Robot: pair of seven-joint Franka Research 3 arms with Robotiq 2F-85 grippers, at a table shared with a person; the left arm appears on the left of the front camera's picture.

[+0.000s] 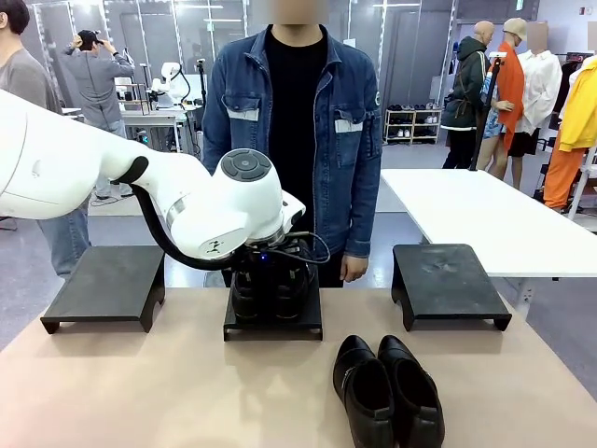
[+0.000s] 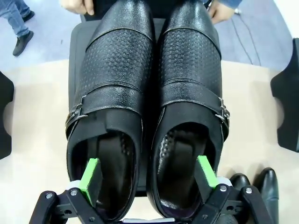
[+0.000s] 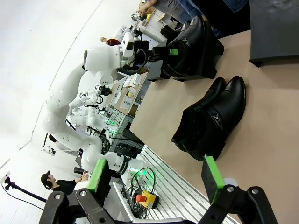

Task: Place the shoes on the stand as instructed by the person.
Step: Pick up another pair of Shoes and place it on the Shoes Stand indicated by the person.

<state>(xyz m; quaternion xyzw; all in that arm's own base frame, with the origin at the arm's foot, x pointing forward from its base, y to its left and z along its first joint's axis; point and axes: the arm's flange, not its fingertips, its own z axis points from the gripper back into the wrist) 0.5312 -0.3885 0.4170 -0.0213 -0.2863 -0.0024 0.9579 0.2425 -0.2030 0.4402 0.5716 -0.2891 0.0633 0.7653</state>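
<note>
One pair of glossy black shoes (image 1: 270, 291) stands side by side on the middle black stand (image 1: 272, 329), toes toward the person (image 1: 294, 112). My left gripper (image 1: 272, 273) hangs over their heels. In the left wrist view it (image 2: 149, 177) is open, one green pad (image 2: 91, 179) down inside each shoe opening, apart from the inner walls of the shoes (image 2: 140, 93). The second pair of shoes (image 1: 387, 392) lies on the table at the front, right of centre. My right gripper (image 3: 154, 179) is open and holds nothing, hovering away from that pair (image 3: 210, 121).
A bare black stand sits at the left (image 1: 107, 285) and another at the right (image 1: 448, 280). The person's hands (image 2: 77, 5) hang down beyond the table's far edge. A white table (image 1: 485, 215) stands behind on the right.
</note>
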